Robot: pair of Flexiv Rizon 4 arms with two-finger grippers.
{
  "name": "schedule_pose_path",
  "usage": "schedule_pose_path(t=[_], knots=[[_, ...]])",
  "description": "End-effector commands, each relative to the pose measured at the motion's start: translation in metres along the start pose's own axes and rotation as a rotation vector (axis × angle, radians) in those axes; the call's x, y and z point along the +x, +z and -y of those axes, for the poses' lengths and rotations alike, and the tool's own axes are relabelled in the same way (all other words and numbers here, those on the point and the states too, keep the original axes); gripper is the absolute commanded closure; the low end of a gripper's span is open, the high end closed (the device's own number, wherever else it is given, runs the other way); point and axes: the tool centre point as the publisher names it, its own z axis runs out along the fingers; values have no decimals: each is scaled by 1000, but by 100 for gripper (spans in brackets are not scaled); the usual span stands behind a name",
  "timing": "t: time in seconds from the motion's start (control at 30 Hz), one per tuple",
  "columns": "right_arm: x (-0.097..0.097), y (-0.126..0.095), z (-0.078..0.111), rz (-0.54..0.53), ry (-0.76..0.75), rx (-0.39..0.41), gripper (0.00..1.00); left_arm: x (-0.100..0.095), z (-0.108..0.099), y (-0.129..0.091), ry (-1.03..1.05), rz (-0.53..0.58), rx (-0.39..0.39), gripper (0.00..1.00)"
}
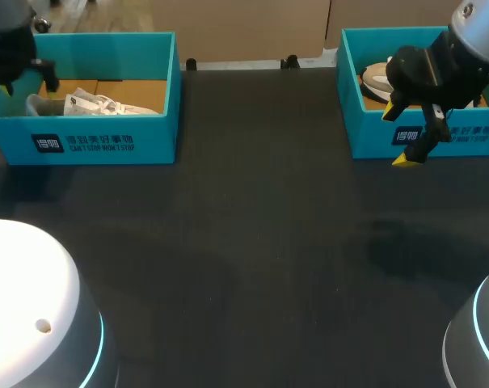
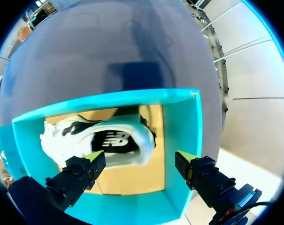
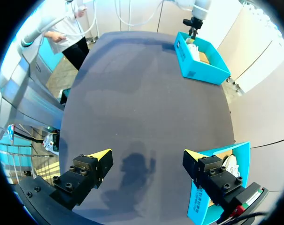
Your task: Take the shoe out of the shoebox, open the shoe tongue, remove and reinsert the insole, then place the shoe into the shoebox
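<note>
A white shoe [image 2: 109, 140] with a black logo stands upright in the left teal shoebox [image 2: 179, 122]; in the head view the shoe [image 1: 99, 103] is in that box [image 1: 107, 141] at the back left. My left gripper [image 2: 139, 159] hangs open above the box, fingers wide apart and touching nothing; it is over the box's left end [image 1: 24, 81]. My right gripper [image 1: 407, 136] is open in front of a second teal box [image 1: 438, 137], which holds another shoe [image 1: 377, 79]. In the right wrist view my right gripper [image 3: 148, 157] is open over bare table.
The dark table [image 1: 260, 242] stretches between the two boxes and to the front. The second box's corner [image 3: 221, 173] is right beside my right gripper's finger. The left box [image 3: 200, 61] shows far across the table.
</note>
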Motion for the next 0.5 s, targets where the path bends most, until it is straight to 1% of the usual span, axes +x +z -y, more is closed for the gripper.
schedule_pose_path(t=[0.03, 0.1, 0.23, 0.5], knots=[[-1, 1, 0, -2, 0, 3, 0, 3, 9, -22, -6, 30, -11, 0], [-1, 1, 0, -2, 0, 3, 0, 3, 8, -30, -2, 43, -17, 0], [-1, 1, 0, -2, 0, 3, 0, 3, 8, -52, 9, 87, -25, 0], [-1, 1, 0, -2, 0, 3, 0, -2, 6, -87, 61, 168, -20, 0]])
